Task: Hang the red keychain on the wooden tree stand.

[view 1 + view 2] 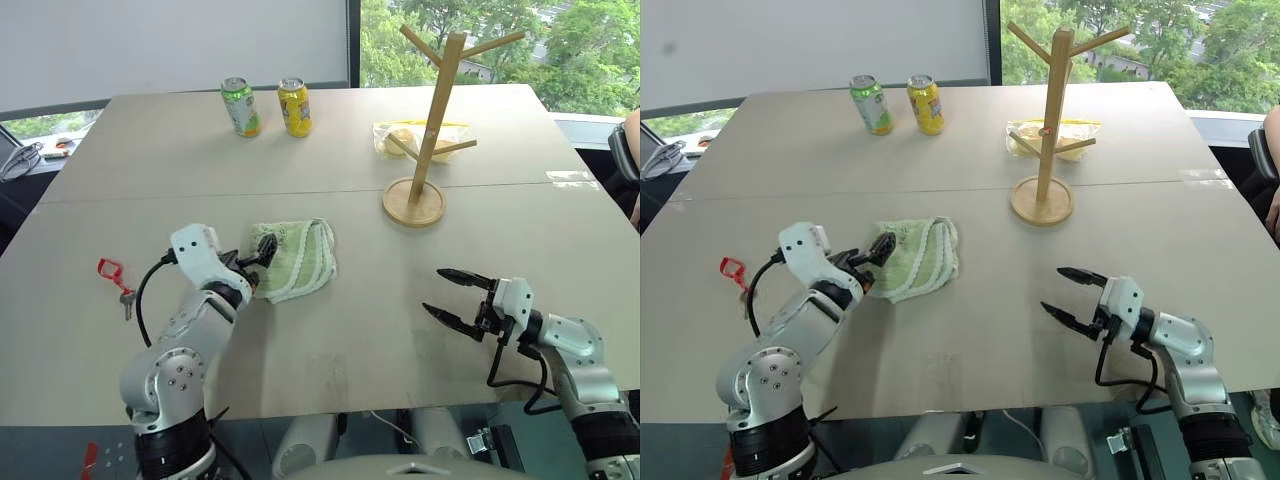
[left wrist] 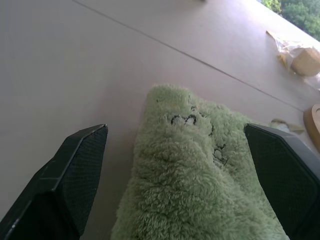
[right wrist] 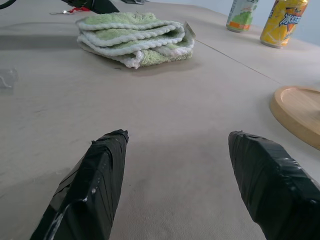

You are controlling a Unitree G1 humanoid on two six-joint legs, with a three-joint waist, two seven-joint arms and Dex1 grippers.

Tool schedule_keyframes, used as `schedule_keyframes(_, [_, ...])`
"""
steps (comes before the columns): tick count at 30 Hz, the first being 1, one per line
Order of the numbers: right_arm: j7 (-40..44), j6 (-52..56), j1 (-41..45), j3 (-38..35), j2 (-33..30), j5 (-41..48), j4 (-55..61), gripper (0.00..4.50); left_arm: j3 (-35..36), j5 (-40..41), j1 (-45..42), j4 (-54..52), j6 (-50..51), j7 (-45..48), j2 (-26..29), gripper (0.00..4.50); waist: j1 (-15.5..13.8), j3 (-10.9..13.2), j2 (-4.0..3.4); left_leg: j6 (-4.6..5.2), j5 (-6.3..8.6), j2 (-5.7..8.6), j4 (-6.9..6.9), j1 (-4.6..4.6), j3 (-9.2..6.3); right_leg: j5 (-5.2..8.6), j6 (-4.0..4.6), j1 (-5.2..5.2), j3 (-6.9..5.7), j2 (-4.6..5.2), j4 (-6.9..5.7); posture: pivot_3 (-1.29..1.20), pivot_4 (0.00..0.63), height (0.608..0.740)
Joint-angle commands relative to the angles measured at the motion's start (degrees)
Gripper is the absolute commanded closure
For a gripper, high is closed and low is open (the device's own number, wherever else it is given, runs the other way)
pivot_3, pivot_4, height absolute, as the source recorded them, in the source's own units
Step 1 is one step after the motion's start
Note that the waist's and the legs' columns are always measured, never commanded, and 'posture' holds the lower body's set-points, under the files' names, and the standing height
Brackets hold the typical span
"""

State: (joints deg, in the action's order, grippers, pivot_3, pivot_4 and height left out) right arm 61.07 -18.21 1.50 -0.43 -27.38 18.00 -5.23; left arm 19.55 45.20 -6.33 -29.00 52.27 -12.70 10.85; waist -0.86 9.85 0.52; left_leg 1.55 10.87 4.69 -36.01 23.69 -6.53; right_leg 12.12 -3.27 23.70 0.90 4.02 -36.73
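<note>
The red keychain point(image 1: 110, 268), with its small metal key, lies flat on the table near the left edge. My left gripper point(image 1: 264, 248) is to its right, open, with its black fingers point(image 2: 75, 165) spread over the left edge of a folded green towel point(image 1: 297, 258) and the towel between them. The wooden tree stand point(image 1: 437, 110) stands upright on its round base point(image 1: 413, 205) at the far right of the table's middle. My right gripper point(image 1: 447, 294) hovers open and empty just above the table at the near right, pointing left.
Two drink cans, green point(image 1: 241, 106) and yellow point(image 1: 294, 106), stand at the back. A clear bag of bread point(image 1: 398, 138) lies behind the stand. A person's arm point(image 1: 628, 150) shows at the right edge. A seam point(image 1: 200, 190) crosses the table.
</note>
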Motion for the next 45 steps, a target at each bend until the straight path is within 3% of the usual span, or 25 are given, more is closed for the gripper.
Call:
schedule_keyframes(1, [-1.07, -1.19, 0.43, -0.93, -0.41, 0.32, 1.82, 1.07, -1.4, -0.34, -1.58, 0.3, 1.85, -0.2, 0.37, 0.0, 0.01, 0.0, 0.0, 0.0, 0.0, 0.0, 0.0, 0.0, 0.0, 0.0, 0.0, 0.0, 0.0, 0.0, 0.0, 0.0, 0.15, 0.74])
schedule_keyframes(15, [-3.23, -0.31, 1.44, -0.89, -0.4, 0.9, 1.96, 1.07, -0.95, -2.4, -5.14, 2.44, 12.17, -3.66, -0.17, 0.0, -0.01, -0.01, 0.0, 0.0, 0.0, 0.0, 0.0, -0.02, 0.0, 0.0, 0.0, -0.01, 0.0, 0.0, -0.01, 0.0, 0.15, 0.74])
schedule_keyframes(19, [-3.77, -0.32, 0.98, -0.98, -0.47, 0.93, 2.39, 1.02, -0.48, -2.88, -5.58, 2.17, 11.73, -3.21, -0.98, 1.27, 0.0, -0.01, 0.0, 0.0, 0.0, 0.0, 0.0, -0.02, 0.01, 0.0, 0.0, -0.01, 0.02, 0.01, -0.02, 0.0, 0.15, 0.74])
schedule_keyframes(26, [-4.89, -0.07, 0.21, -1.05, -0.64, 0.84, 3.52, 1.02, -0.36, -4.75, -7.3, 2.91, 10.48, -2.9, -1.51, 4.49, 0.0, -0.01, 0.0, -0.01, 0.0, 0.0, -0.01, -0.01, 0.01, 0.0, 0.0, -0.01, 0.01, 0.01, -0.02, 0.0, 0.15, 0.74])
schedule_keyframes(30, [-5.22, 0.22, 0.38, -1.31, -0.88, 0.98, 3.64, 1.02, 0.55, -7.16, -9.08, 3.47, 6.61, -3.4, -2.23, 4.49, 0.01, -0.01, 0.0, -0.01, 0.0, 0.0, -0.01, 0.0, 0.01, 0.0, 0.0, 0.0, 0.01, 0.01, -0.01, 0.0, 0.15, 0.74])
schedule_keyframes(35, [-5.56, 0.63, 0.83, -1.48, -1.19, 1.28, 3.69, 1.02, 5.22, -13.21, -14.95, 6.2, -6.92, -4.74, -1.48, 4.49, -0.02, 0.05, 0.11, -0.01, 0.0, 0.0, -0.03, 0.03, 0.01, 0.0, 0.0, 0.0, 0.0, 0.01, -0.01, 0.0, 0.15, 0.74])
schedule_keyframes(45, [-6.81, 4.63, 2.71, -0.68, -1.76, 1.2, 7.0, 1.02, 15.58, -23.14, -25.71, 36.38, -33.33, -3.83, 8.12, 4.49, -0.16, 0.06, 0.18, -0.01, -0.01, 0.04, -0.03, 0.03, 0.01, -0.17, -0.15, 0.01, -0.02, 0.0, 0.0, 0.0, 0.15, 0.74])
